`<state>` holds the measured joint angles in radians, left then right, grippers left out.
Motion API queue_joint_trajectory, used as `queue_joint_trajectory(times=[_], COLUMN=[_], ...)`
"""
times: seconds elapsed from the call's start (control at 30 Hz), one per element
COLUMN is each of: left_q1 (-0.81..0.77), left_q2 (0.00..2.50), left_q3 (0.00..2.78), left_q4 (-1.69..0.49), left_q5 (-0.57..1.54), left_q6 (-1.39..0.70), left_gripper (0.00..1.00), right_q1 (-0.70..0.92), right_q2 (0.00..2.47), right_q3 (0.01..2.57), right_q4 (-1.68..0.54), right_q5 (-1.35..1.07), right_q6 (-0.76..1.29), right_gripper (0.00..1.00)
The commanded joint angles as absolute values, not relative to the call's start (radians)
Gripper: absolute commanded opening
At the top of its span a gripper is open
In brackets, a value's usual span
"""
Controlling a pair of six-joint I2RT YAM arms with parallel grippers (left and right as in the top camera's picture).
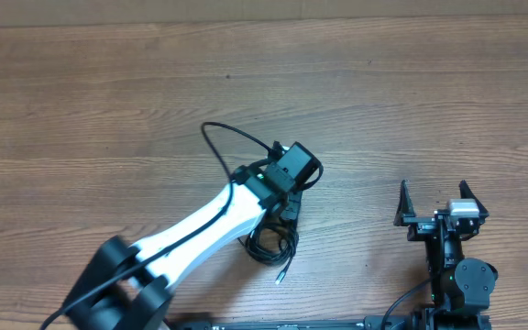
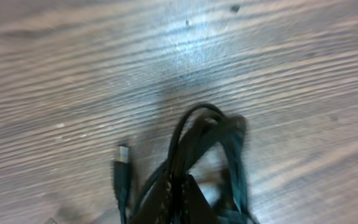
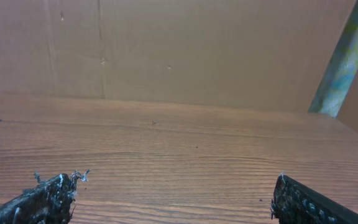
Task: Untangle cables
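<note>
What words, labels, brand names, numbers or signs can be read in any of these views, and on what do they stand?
None: no view shows any readable word, label, brand, number or sign.
The cables, their plug, the wooden table and the white left arm carry no visible print; the left wrist view is blurred.

My cables are black, one ending in a silvery plug. The tabletop is warm brown wood, streaked with long darker grain. My left arm is white with black joints; my right pincer is matte black.
</note>
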<state>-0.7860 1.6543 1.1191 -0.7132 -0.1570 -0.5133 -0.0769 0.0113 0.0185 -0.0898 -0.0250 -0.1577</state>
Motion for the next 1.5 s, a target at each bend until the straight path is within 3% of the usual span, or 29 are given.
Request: queue_joint_trajectory(times=[0.0, 0.53, 0.83, 1.1, 1.47], left_q1=[-0.793, -0.793, -0.793, -0.793, -0.793], left_q2=[1.564, 1.484, 1.481, 1.47, 1.47], left_q3=[1.149, 1.149, 1.15, 1.188, 1.259], left_q4=[-0.741, -0.808, -0.804, -0.812, -0.842], left_q5=[-0.201, -0.21, -0.208, -0.03, 0.004], left_q6=[-0.494, -0.489, -0.329, -0.207, -0.066], left_gripper=[0.04, 0.04, 0.04, 0.04, 0.04], right_q1=[-0.073, -0.073, -0.073, -0.073, -0.073], right_q2=[0.01, 0.01, 0.01, 0.01, 0.01], right_q3=[0.009, 0.009, 0.009, 0.009, 0.009], right_q4=[-0.084, -0.084, -0.084, -0.084, -0.081], right_q5=[-0.016, -0.016, -0.016, -0.016, -0.016], right_q6=[-0.154, -0.154, -0.154, -0.154, -0.155], right_gripper=[1.0, 1.0, 1.0, 1.0, 1.0])
